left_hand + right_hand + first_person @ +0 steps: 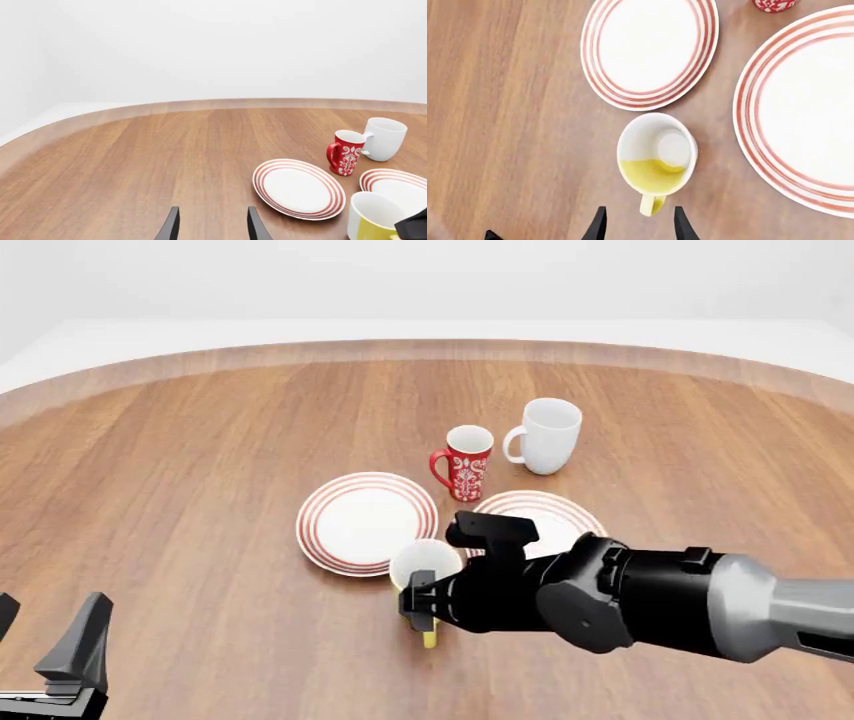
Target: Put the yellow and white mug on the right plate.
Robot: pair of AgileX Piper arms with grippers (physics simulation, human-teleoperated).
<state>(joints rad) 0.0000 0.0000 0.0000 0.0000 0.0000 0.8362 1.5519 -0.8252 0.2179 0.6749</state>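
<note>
Task not yet accomplished: the yellow mug (657,159) stands on the table between the two plates, off the right plate (800,115), while the right gripper (636,224), fingers apart, hovers over its handle.

Front view: looking forward and down from above the arms' side, taking in the whole wooden table (200,440) from a distance. Left wrist view: sitting low over the table, facing across it toward the far rim and white wall; right wrist view: looking almost straight down from close above. All three views are sharing the yellow and white mug (424,562) (372,216) (657,152), the left plate (320,515) (298,188) (650,50) and the right plate (550,512) (399,187) (800,110).
</note>
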